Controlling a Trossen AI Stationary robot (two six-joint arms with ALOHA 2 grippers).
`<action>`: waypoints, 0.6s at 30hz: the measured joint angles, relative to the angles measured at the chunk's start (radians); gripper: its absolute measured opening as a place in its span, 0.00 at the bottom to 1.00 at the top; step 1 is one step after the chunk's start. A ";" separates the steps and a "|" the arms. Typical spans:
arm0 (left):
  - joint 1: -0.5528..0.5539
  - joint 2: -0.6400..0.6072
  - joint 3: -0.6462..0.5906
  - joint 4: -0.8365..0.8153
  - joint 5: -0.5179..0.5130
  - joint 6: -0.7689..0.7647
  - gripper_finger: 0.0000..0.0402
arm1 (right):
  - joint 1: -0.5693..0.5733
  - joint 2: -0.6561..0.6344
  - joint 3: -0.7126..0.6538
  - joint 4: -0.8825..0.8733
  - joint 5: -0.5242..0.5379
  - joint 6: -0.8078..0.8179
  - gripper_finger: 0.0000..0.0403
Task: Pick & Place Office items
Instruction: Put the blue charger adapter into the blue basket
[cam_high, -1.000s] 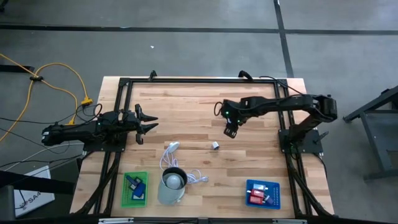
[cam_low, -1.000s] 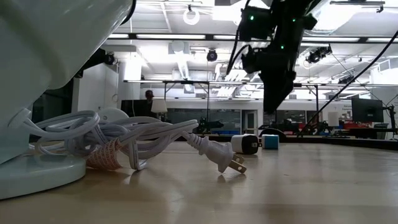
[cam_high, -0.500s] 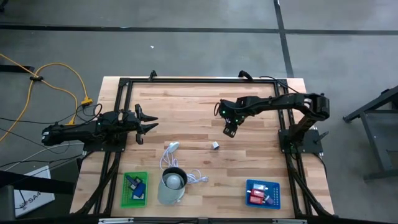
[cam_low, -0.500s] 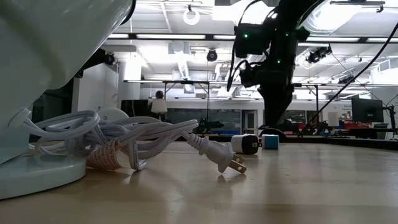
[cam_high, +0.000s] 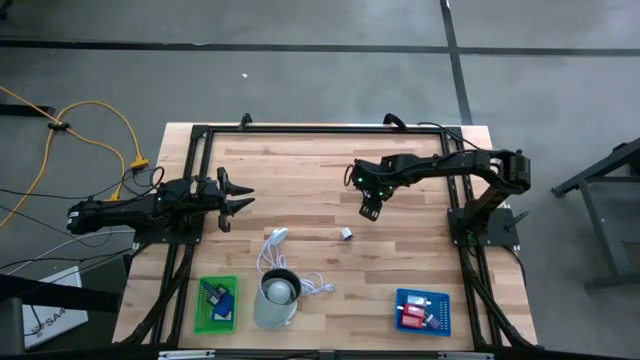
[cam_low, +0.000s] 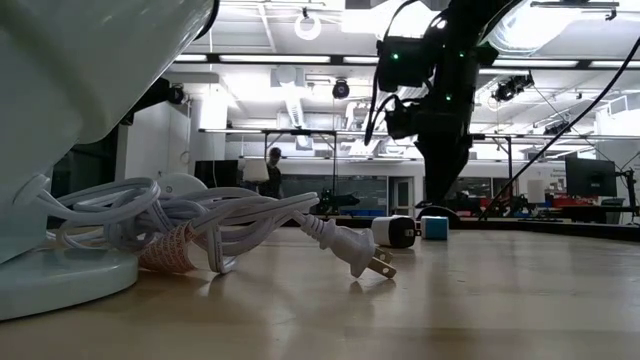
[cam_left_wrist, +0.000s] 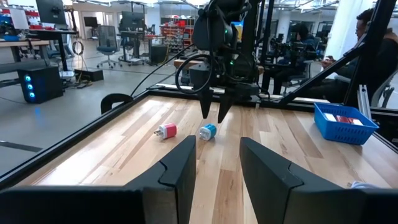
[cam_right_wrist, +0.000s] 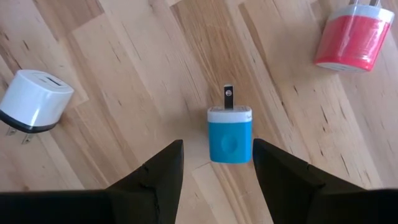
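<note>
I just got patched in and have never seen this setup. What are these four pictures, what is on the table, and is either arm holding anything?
Two dark robot arms work at a wooden table. One picture looks straight down, one looks level across the tabletop, and one comes from each wrist. The right gripper hangs over a blue charger, jaws open on either side of it, not touching. A red charger and a white charger lie nearby. The left gripper waits at the table's left edge, jaws open and empty. Near the front sit a green tray, a pale desk lamp with a white cable, and a blue tray.
</note>
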 joint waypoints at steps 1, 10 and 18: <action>0.000 0.000 0.000 0.000 0.000 0.000 0.30 | 0.000 0.000 0.000 0.000 0.000 0.000 0.45; 0.000 0.000 0.000 0.000 0.000 0.000 0.30 | -0.007 0.067 0.000 0.001 -0.007 -0.019 0.45; 0.000 0.000 0.000 0.000 0.000 0.000 0.30 | -0.020 0.080 0.000 0.020 -0.020 -0.020 0.45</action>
